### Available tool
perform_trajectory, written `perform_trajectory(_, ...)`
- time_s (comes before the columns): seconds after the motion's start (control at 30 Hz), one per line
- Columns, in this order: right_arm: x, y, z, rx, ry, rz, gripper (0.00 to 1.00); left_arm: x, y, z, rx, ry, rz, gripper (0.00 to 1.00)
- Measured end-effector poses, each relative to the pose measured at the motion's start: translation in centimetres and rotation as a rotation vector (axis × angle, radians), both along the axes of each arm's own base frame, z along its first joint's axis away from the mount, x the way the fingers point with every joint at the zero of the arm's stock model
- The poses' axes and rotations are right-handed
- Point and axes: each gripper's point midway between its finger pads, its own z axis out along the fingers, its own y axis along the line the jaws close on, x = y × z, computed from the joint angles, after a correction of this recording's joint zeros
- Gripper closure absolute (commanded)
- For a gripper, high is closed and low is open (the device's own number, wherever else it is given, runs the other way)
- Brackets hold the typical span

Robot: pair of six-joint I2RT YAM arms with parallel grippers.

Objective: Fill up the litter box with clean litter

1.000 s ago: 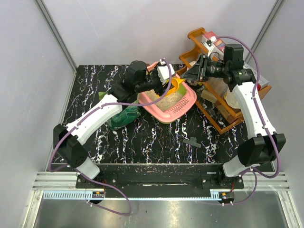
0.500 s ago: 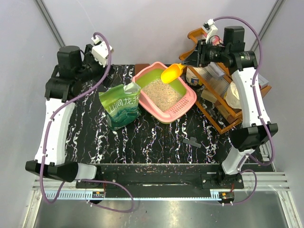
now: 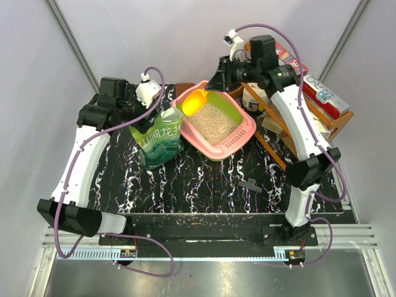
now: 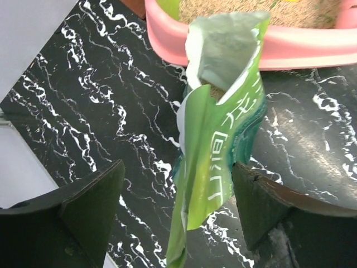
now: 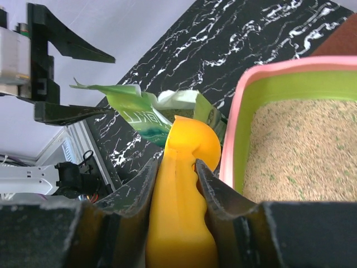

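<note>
On black marbled counter (image 3: 204,179), pink litter box (image 3: 238,140) sits part-filled with tan litter (image 3: 213,120). Left pincer (image 4: 178,190), back from far corner, spread astride green bag (image 3: 159,142) top. Right pincer (image 5: 177,190), pinching yellow scoop (image 3: 193,101), swung across box toward bag mouth: likely another scoopful coming.

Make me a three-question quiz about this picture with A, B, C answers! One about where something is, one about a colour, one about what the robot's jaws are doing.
1. Where is the bag?
A) left of the litter box
B) inside it
C) on top of it

2. What colour is the scoop?
A) blue
B) yellow
C) white

3. The left jaws are:
A) shut on the scoop
B) shut on nothing
C) open, with the bag between them

Answers:
1 A, the top view shows it standing by the box's left side.
2 B, it shows yellow in the right jaws.
3 C, they stand wide apart on either side of the bag.
</note>
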Motion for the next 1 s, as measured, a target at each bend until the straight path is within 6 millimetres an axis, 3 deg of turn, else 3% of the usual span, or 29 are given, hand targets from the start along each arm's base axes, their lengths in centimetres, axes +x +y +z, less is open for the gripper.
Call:
perform_trajectory(0.2, 0.1, 4.8, -0.3, -0.012, -0.056, 0.081, 1.00, 0.0, 0.8, -2.8, 0.038, 0.038, -0.018, 0.69)
perform_trajectory(0.33, -0.4, 7.5, 0.0, -0.012, -0.105, 0.128, 1.00, -0.2, 2.0, -3.2, -0.033, 0.074, 0.000, 0.89)
perform_trajectory(0.47, -0.3, 9.1, -1.6, -0.055, -0.123, 0.148, 1.00, -0.6, 3.1, -2.6, -0.128, 0.096, 0.012, 0.96)
perform_trajectory(0.63, 0.1, 10.4, -5.1, -0.160, -0.132, 0.160, 1.00, -2.5, 2.3, -1.9, -0.187, 0.100, -0.037, 1.00)
perform_trajectory(0.83, -1.9, 11.4, -7.9, -0.273, -0.105, 0.174, 1.00, -5.9, 0.2, -1.9, -0.169, 0.091, -0.136, 1.00)
perform_trajectory(1.0, -3.9, 12.3, -8.7, -0.297, -0.074, 0.209, 1.00, -8.0, 0.4, -1.7, -0.142, 0.088, -0.127, 1.00)
